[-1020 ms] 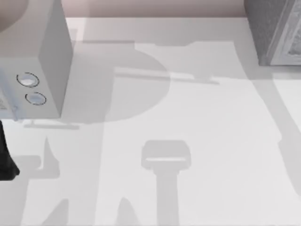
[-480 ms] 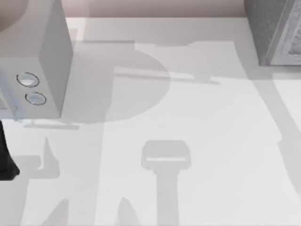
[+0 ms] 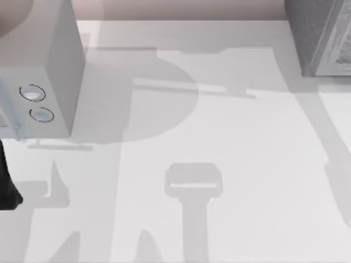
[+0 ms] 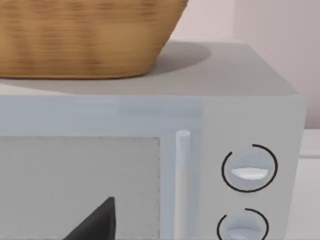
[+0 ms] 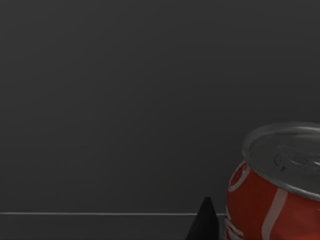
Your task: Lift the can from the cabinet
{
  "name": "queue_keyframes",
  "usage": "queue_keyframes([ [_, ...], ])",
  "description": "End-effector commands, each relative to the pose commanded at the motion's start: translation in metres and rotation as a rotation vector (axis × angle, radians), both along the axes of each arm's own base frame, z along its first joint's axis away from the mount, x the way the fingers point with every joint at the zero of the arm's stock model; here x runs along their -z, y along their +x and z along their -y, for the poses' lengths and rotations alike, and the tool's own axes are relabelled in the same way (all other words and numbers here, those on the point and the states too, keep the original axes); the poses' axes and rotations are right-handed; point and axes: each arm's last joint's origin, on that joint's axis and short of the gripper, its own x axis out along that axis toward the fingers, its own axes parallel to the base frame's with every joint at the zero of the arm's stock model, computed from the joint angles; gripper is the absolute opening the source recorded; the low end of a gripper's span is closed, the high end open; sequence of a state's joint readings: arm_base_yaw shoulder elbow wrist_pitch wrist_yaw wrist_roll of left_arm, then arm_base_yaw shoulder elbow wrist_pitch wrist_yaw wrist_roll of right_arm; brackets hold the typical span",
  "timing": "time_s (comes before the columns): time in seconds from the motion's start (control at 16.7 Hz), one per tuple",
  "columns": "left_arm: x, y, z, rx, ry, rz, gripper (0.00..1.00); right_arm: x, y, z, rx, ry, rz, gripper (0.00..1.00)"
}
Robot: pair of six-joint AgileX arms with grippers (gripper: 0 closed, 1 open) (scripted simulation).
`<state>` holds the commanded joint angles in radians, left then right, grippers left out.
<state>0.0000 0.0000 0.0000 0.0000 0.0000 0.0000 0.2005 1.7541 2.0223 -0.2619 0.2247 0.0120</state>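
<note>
A red can [image 5: 277,200] with a silver lid stands upright inside the dark cabinet [image 5: 125,100], seen close up in the right wrist view. A black tip of my right gripper [image 5: 204,224] shows just beside the can, level with its lower half, and contact between them cannot be made out. From above, the grey cabinet [image 3: 318,38] stands at the table's far right corner. My left arm [image 3: 6,186] is parked at the table's left edge, and a black part of my left gripper [image 4: 95,222] faces the microwave door.
A white microwave [image 3: 41,71] with two round knobs [image 4: 249,170] stands at the far left, with a wicker basket [image 4: 85,35] on top of it. The white table [image 3: 219,137] between microwave and cabinet carries only shadows.
</note>
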Motion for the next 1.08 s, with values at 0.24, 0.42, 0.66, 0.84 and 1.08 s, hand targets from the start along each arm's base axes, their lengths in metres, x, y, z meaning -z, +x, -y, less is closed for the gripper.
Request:
queue_keyframes([
  [0.24, 0.0, 0.0, 0.0, 0.0, 0.0, 0.0, 1.0, 0.0, 0.0, 0.0, 0.0, 0.0, 0.0, 0.0],
  [0.42, 0.0, 0.0, 0.0, 0.0, 0.0, 0.0, 1.0, 0.0, -0.001, -0.001, -0.002, 0.001, 0.001, 0.0],
  [0.66, 0.0, 0.0, 0.0, 0.0, 0.0, 0.0, 1.0, -0.014, -0.028, -0.006, -0.003, -0.003, 0.0, 0.0],
  [0.84, 0.0, 0.0, 0.0, 0.0, 0.0, 0.0, 1.0, -0.036, -0.081, -0.01, -0.002, -0.003, 0.002, 0.0],
  [1.08, 0.0, 0.0, 0.0, 0.0, 0.0, 0.0, 1.0, -0.057, -0.157, -0.006, -0.002, 0.003, 0.008, 0.0],
])
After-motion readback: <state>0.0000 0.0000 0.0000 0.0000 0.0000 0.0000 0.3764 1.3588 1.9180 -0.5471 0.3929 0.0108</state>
